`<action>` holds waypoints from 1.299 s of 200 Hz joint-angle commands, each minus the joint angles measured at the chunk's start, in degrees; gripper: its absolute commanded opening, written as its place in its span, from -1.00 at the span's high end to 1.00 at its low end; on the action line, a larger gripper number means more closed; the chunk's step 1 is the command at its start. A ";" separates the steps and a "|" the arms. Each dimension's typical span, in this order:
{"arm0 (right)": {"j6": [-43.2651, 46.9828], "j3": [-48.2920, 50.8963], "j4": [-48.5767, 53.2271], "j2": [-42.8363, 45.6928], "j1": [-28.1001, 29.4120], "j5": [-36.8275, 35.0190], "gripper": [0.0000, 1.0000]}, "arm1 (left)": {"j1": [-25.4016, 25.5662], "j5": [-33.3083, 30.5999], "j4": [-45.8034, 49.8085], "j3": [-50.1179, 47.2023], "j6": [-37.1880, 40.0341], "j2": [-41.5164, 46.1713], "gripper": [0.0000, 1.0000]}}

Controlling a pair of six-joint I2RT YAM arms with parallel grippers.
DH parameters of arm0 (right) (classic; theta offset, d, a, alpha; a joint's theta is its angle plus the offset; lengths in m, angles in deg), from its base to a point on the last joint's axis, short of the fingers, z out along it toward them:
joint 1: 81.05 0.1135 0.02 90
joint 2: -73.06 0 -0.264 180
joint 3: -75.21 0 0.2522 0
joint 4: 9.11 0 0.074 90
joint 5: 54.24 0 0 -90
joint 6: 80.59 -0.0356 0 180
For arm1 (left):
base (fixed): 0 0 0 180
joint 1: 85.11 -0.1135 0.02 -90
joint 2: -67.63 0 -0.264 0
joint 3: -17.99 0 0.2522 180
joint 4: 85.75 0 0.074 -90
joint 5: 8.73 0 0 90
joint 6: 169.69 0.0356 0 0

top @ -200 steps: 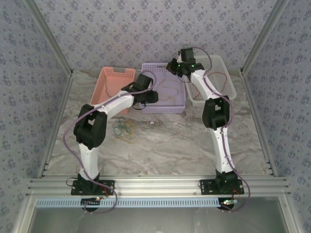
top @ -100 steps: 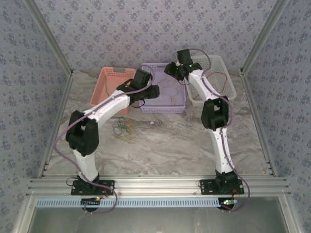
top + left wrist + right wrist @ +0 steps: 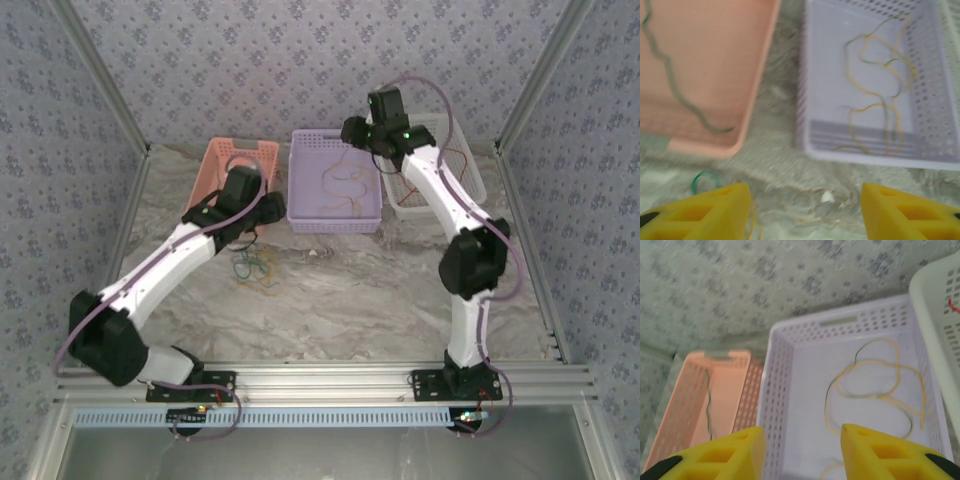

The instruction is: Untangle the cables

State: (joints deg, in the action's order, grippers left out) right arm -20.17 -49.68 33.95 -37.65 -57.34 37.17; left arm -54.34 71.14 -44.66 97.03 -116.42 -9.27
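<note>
Left gripper (image 3: 805, 202) is hanging w/ yellow fingers (image 3: 715, 210) apart, gripping nothing, over the table (image 3: 782, 167) btwn pink basket (image 3: 720, 45) & purple basket (image 3: 830, 85). Right gripper (image 3: 801, 450) is standing apart too, empty, above the purple basket. Yellow-orange cables (image 3: 883, 107) are lying loose in the purple basket, a dark cable (image 3: 676, 92) in the pink one, a green-yellow tangle (image 3: 255, 265) on the table, a red cable (image 3: 455, 157) in the white basket (image 3: 478, 187)

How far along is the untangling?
Done: a green cable lies in the pink basket, yellow cables in the purple basket, a red cable in the white basket. In hand: nothing; left gripper and right gripper open. Remaining: a green-yellow tangle on the table.
</note>
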 commanded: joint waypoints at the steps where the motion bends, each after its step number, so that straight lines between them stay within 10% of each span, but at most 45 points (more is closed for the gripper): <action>1: 4.11 14.37 -7.39 10.15 5.96 -1.45 0.08 | -1.30 -2.88 4.42 -7.69 -5.08 8.70 -0.18; 49: 4.29 45.73 -19.45 24.58 25.43 -3.59 0.05 | -12.58 3.50 3.98 -28.71 -13.27 29.23 -0.04; 93: 4.06 45.70 -21.89 14.96 35.80 -6.01 0.26 | -21.28 15.08 -4.12 -34.90 -13.52 24.84 0.13; 260: -2.35 37.92 -23.89 -4.66 36.17 -1.57 0.18 | -21.45 24.52 -24.31 -35.87 -7.77 3.35 0.24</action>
State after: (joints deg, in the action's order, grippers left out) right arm -20.76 -12.28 11.94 -41.50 -21.06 34.33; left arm -75.74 93.96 -65.99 60.92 -126.52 -3.94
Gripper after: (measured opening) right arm 0.411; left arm 0.402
